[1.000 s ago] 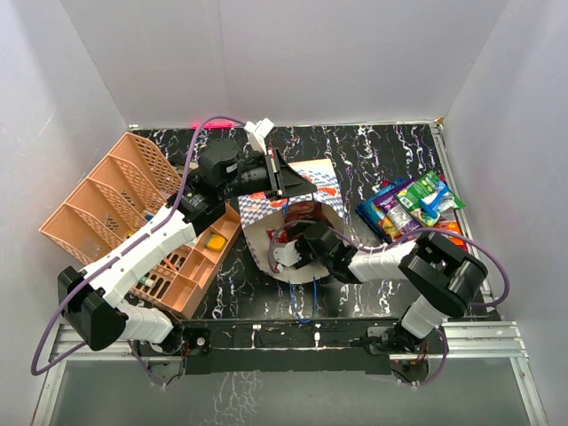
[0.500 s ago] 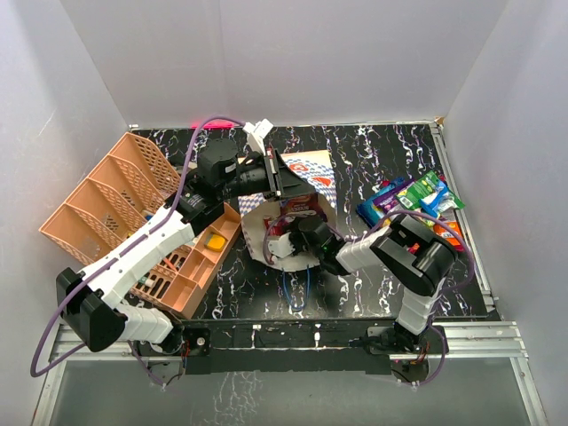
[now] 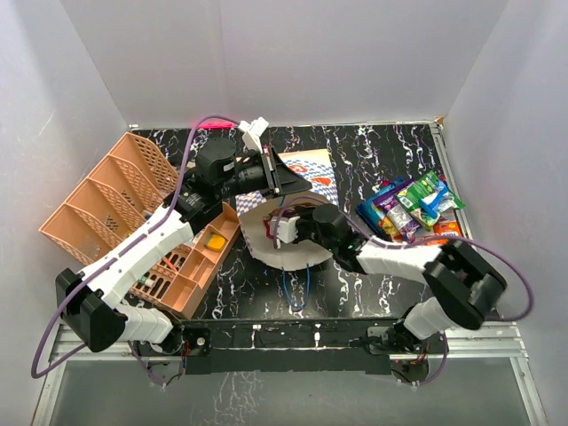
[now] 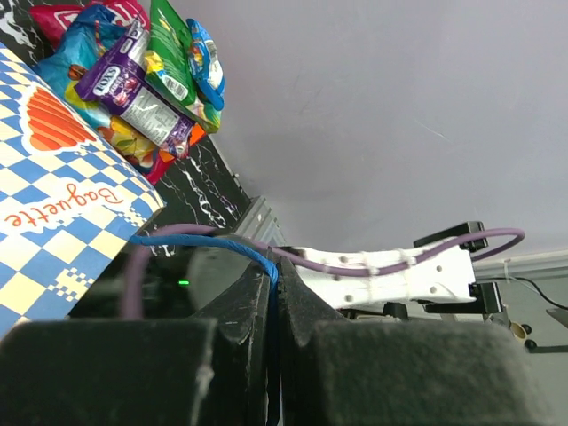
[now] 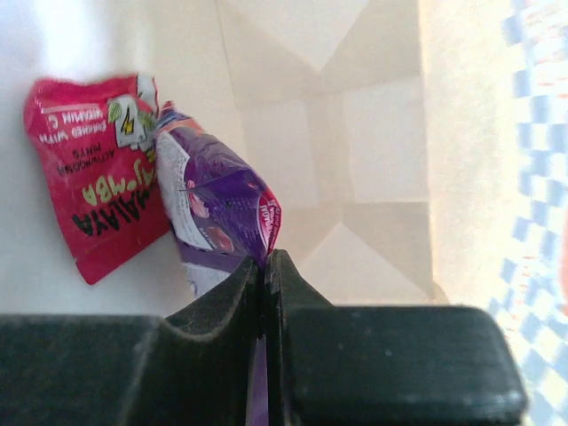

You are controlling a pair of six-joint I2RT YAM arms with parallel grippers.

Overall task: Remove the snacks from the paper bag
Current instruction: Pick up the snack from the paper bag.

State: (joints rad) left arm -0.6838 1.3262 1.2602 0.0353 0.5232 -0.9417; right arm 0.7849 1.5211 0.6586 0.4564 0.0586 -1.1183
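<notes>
The paper bag (image 3: 306,169) lies tilted with its mouth toward the arms. My left gripper (image 3: 297,182) is shut on the bag's thin blue cord handle (image 4: 222,241) and holds it up; the chequered band (image 4: 62,195) shows beside it. My right gripper (image 3: 282,232) reaches into the bag's mouth. In the right wrist view that gripper (image 5: 265,257) is shut on the corner of a purple packet (image 5: 222,200). A magenta packet (image 5: 93,169) lies beside it on the bag's inner wall (image 5: 373,133). Several snacks (image 3: 413,209) lie heaped on the table at the right.
A peach latticed basket (image 3: 115,200) with small items stands at the left, close to the left arm. The bag's other blue cord (image 3: 297,284) trails on the black marbled table toward the near edge. White walls close in the table on three sides.
My right gripper has gone from open to shut, closing on the purple packet inside the bag. The right arm's elbow has swung out to the right. The left gripper still holds the handle.
</notes>
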